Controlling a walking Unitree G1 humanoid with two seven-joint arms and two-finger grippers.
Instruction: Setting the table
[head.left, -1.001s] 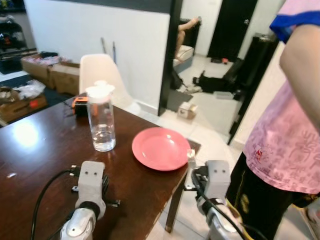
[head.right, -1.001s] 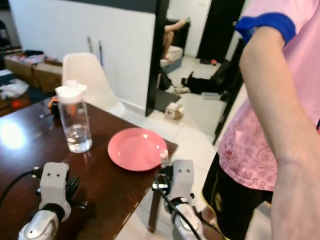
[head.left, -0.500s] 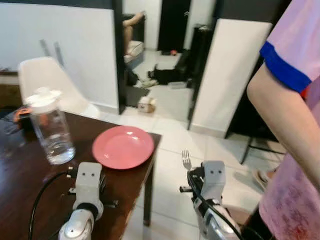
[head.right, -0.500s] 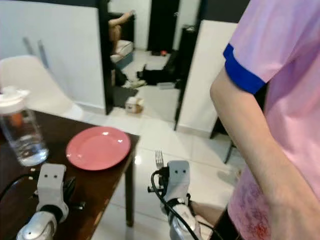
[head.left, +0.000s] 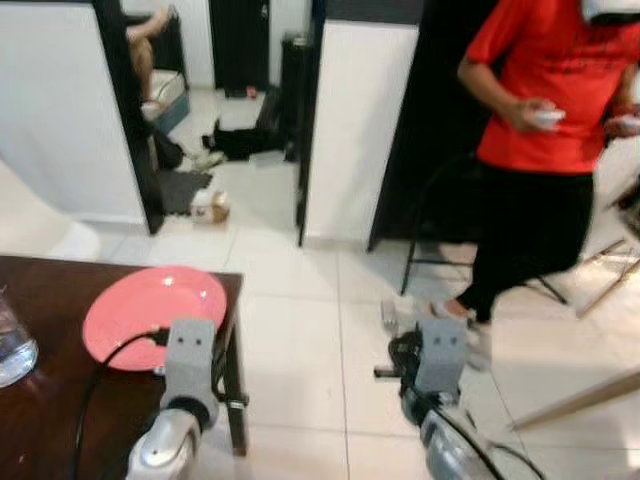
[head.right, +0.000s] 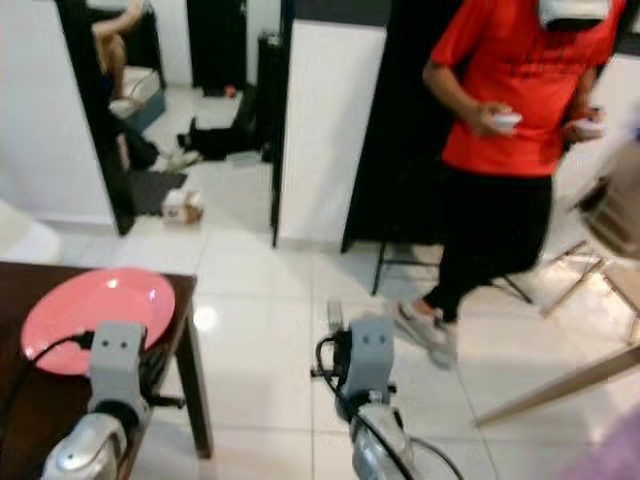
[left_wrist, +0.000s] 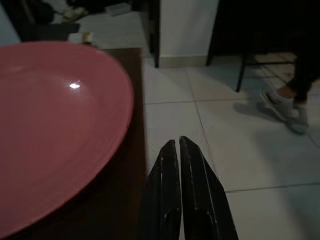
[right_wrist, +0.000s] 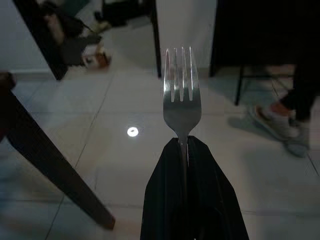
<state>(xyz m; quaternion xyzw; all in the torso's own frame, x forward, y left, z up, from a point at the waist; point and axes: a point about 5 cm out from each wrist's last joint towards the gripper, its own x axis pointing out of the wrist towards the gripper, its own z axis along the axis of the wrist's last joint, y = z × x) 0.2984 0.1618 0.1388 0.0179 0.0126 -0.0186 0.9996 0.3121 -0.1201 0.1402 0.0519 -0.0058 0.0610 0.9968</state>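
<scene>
The right gripper (right_wrist: 187, 145) clenched the fork (right_wrist: 181, 90) over bare floor; it needed carrying beside the plate (head.left: 152, 315), tines level.

2 head eyes look down over the table corner (head.left: 225, 285) and floor; each wrist view looks along its tool.

one pink plate (head.left: 153, 313), one fork (right_wrist: 181, 96), one dark table (head.left: 40, 420), at least two people.
</scene>
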